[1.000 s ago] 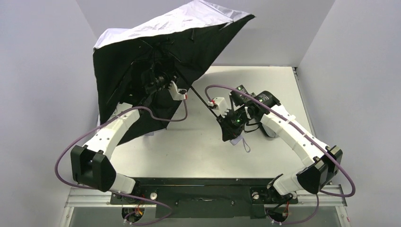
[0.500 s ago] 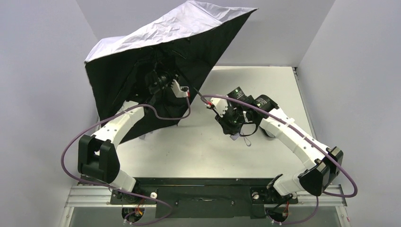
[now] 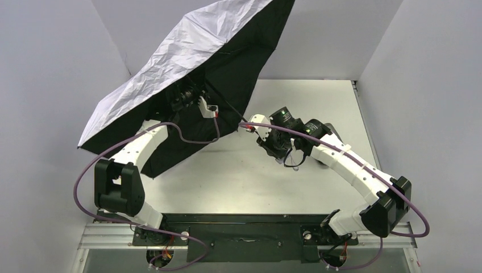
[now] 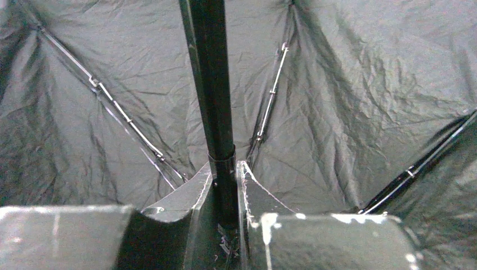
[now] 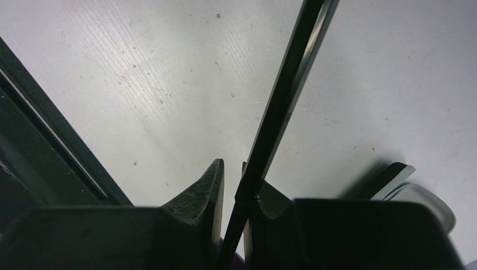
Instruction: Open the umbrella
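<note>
The left fingers (image 4: 185,194) pinch the black shaft (image 4: 216,101) of the umbrella (image 3: 182,51), one on each side, on the hub's side of a small collar (image 4: 222,160). Beyond that collar the shaft runs back past the camera toward the handle end, with thin ribs (image 4: 121,112) fanning out across the black inside of the canopy (image 4: 349,101). The right fingers (image 5: 205,188) are pressed onto a thinner stretch of the same shaft, which passes between them and slants off above the bare desk (image 3: 227,176). Seen from overhead, the umbrella is held off the desk over its far left part. Its pale outer side faces up and to the left, and its lower edge hangs close to the left arm. The shaft's long axis runs from the right fingers up and to the left, through the left fingers and into the canopy. That puts the left arm nearer the hub and the right arm nearer the handle end, which is hidden under that wrist. The canopy looks largely spread, but whether it has latched cannot be told. Any further opening likely depends on the two grips moving apart along that one line.
</note>
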